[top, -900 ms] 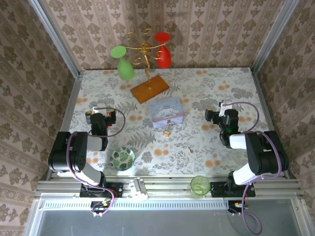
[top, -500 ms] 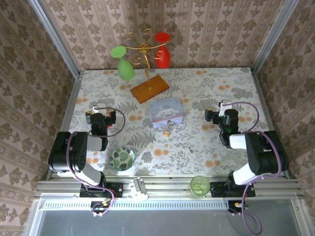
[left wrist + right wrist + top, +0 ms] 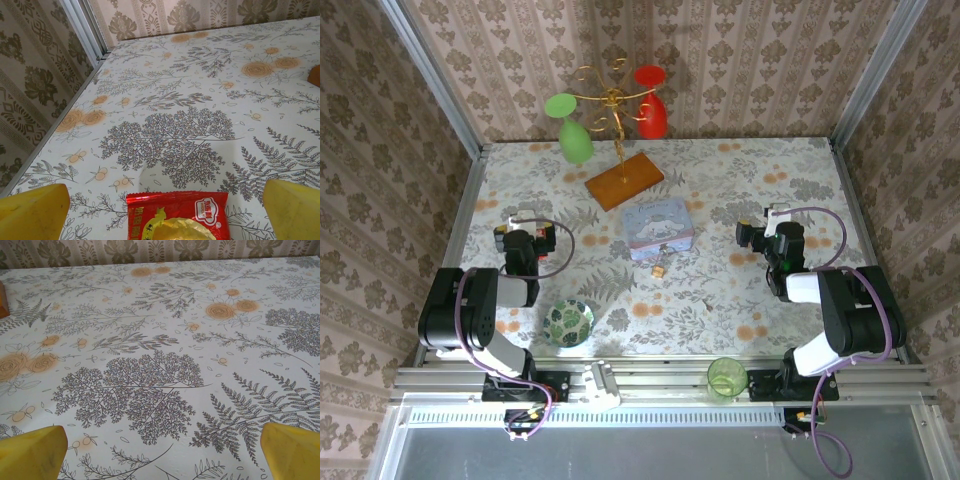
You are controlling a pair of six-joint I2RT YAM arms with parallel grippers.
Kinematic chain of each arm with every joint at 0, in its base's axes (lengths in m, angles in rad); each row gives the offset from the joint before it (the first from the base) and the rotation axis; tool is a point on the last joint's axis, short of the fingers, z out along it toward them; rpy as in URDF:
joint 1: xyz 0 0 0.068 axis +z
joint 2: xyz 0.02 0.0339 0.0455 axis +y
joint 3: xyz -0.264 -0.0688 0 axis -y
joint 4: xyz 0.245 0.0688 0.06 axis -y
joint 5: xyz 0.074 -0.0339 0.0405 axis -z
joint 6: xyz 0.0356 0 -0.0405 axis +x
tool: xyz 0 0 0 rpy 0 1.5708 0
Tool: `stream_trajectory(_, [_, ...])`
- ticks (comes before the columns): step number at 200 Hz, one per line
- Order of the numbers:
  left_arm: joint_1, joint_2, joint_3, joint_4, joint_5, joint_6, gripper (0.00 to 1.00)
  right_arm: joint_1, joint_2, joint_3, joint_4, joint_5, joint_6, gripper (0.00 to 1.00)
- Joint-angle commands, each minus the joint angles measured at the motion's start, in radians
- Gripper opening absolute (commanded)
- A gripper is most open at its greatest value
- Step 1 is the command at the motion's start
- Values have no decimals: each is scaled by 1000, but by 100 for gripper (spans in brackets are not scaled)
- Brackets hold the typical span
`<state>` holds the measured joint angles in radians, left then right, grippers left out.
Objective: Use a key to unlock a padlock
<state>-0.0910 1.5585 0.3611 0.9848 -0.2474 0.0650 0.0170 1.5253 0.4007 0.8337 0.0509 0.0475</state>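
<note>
Both hands hang slack over the flowered bench, nothing gripped in either. The left hand has its yellow fingers spread wide, and a red-and-yellow snack packet lies on the cloth in the gap between them. The right hand is spread just as wide above bare pattern. The padlock sits mid-bench, just on the near side of the pale blue tin, well apart from both hands
</note>
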Motion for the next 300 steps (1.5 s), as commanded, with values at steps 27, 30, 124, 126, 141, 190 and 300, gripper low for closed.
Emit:
stream_trajectory(27, [18, 5, 4, 1, 30, 3, 100, -6, 4, 10, 10, -7, -16, 100])
stream_trajectory(30, [19, 5, 5, -4, 37, 1, 100, -6, 4, 10, 10, -8, -16, 100])
stream_trajectory(124, [39, -32, -34, 42, 34, -25, 100, -6, -6, 9, 8, -14, -17, 100])
stream_trajectory(126, [37, -41, -37, 41, 23, -24, 100, -5, -10, 10, 1, -16, -18, 100])
stream_trajectory(141, [14, -120, -39, -20, -5, -5, 100, -4, -69, 27, -76, -16, -20, 100])
stream_trajectory(190, [-44, -435, 63, -482, -28, -137, 100, -3, -294, 186, -583, -32, 115, 100])
stream_trajectory(300, [-624, -664, 201, -955, 217, -454, 100, 432, -455, 371, -1379, -44, 339, 98])
